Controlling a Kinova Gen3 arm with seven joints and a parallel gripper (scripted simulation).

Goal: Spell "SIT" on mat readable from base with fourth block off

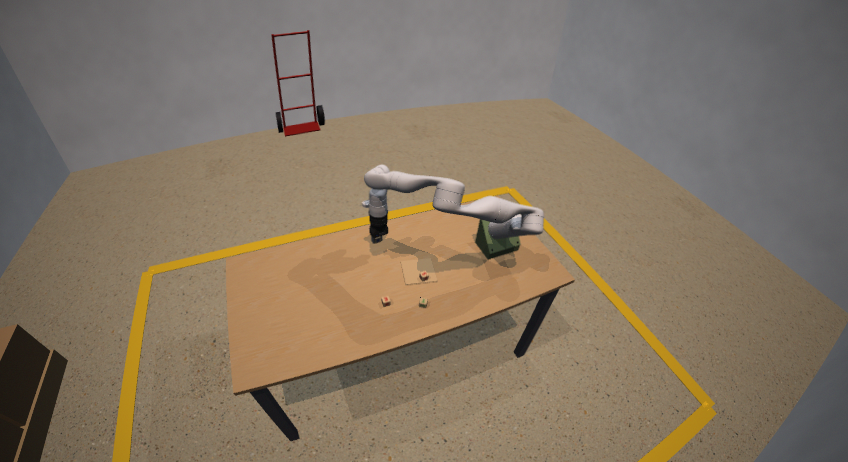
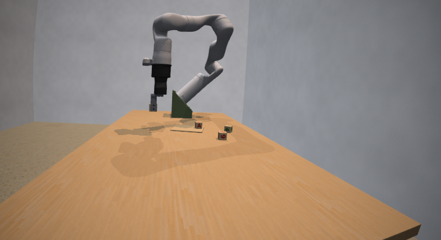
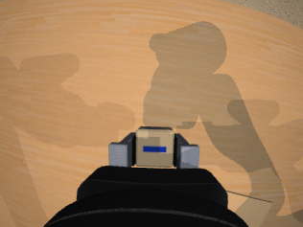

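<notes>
Gripper [image 3: 154,154] jaws clamp a block [image 3: 155,147] with a blue mark on its visible face, held above the table [image 2: 216,183], well off the mat [image 1: 412,269]. Block marked A [image 2: 198,125] sits on the mat; two blocks [image 2: 222,135] lie beside it.

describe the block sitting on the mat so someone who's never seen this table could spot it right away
Start at the green wedge-shaped robot base at the far end of the table; just in front of it lies a thin tan mat. The block stands on the mat's right end, showing a red A on its near face. Two other loose blocks lie off the mat, on bare wood.
</notes>
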